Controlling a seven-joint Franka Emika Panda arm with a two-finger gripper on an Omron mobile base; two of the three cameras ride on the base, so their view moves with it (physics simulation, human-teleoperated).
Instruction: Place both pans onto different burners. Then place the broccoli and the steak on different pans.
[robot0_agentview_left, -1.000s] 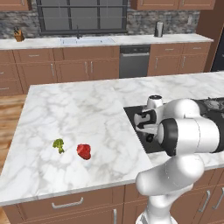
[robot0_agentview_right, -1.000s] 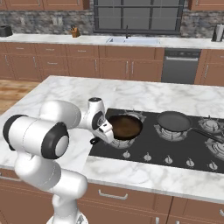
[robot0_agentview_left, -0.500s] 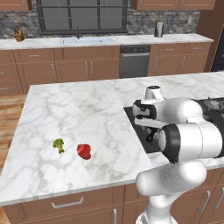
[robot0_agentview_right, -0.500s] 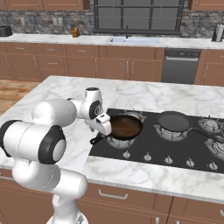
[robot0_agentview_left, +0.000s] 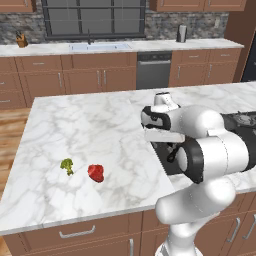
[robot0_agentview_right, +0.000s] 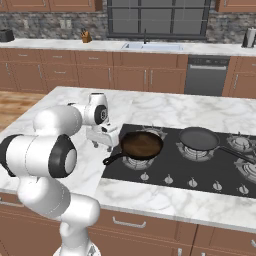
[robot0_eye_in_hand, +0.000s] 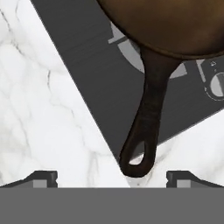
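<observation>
On the near island counter:
Steak (robot0_agentview_left: 96, 172): small, irregular bright red chunk; probably soft, light and slippery, best pinched across its middle.
Broccoli (robot0_agentview_left: 67, 165): tiny green floret just left of it, pale stem.
Gripper (robot0_agentview_right: 103, 144): fingers spread wide, empty, above the brown pan's handle end.
Pans: rust-brown pan (robot0_agentview_right: 142, 145) and black pan (robot0_agentview_right: 199, 138) on separate burners, far right.
</observation>
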